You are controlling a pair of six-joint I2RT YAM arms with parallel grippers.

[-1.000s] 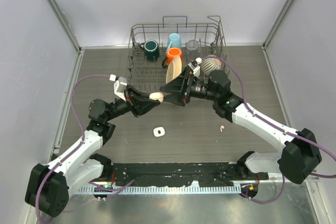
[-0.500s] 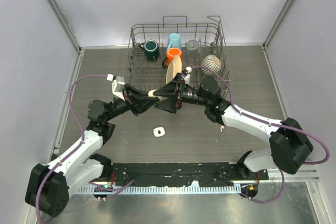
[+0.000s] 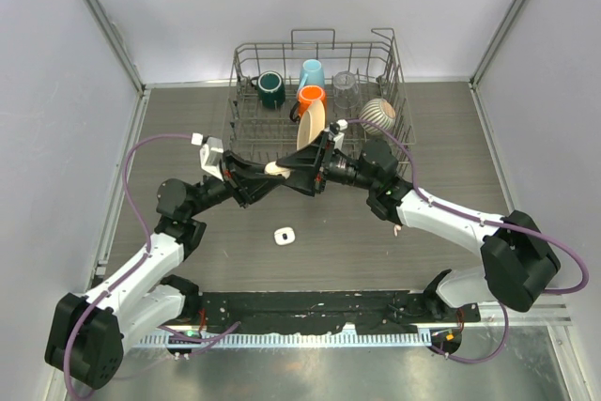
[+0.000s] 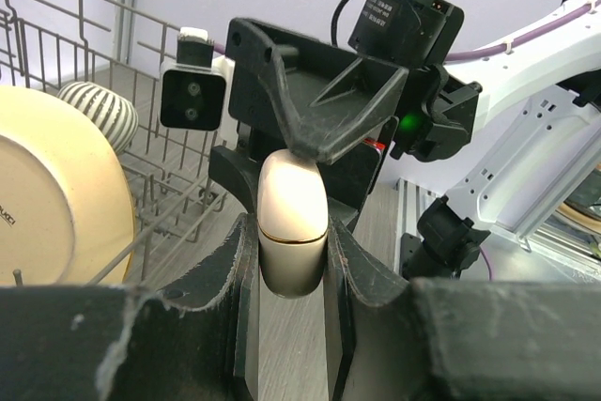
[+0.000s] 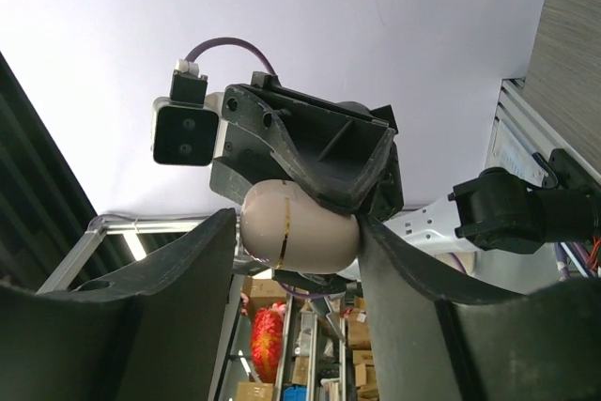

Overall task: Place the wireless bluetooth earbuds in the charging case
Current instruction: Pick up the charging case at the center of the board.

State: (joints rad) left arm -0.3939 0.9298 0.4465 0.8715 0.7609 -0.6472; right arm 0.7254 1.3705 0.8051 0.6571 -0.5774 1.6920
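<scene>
My left gripper point(image 3: 272, 172) is shut on the cream egg-shaped charging case point(image 3: 276, 170), closed, with a thin gold seam, and holds it above the table. In the left wrist view the case point(image 4: 293, 223) sits clamped between my fingers point(image 4: 240, 269). My right gripper point(image 3: 287, 173) faces it, open, with its jaws on either side of the case's free end point(image 5: 300, 227); a gap shows on one side. One tiny whitish earbud point(image 3: 397, 229) lies on the table under the right arm. A small white object point(image 3: 285, 235) lies on the table in front of the grippers; I cannot tell what it is.
A wire dish rack point(image 3: 246, 100) stands at the back with a dark green mug point(image 3: 271, 89), a blue mug point(image 3: 312, 72), an orange mug point(image 3: 312, 96), a cream plate point(image 3: 310, 124), a glass point(image 3: 345, 82) and a striped bowl point(image 3: 378, 113).
My right gripper has moved left towards the left gripper and now straddles the held case. The left gripper and case have barely moved.
</scene>
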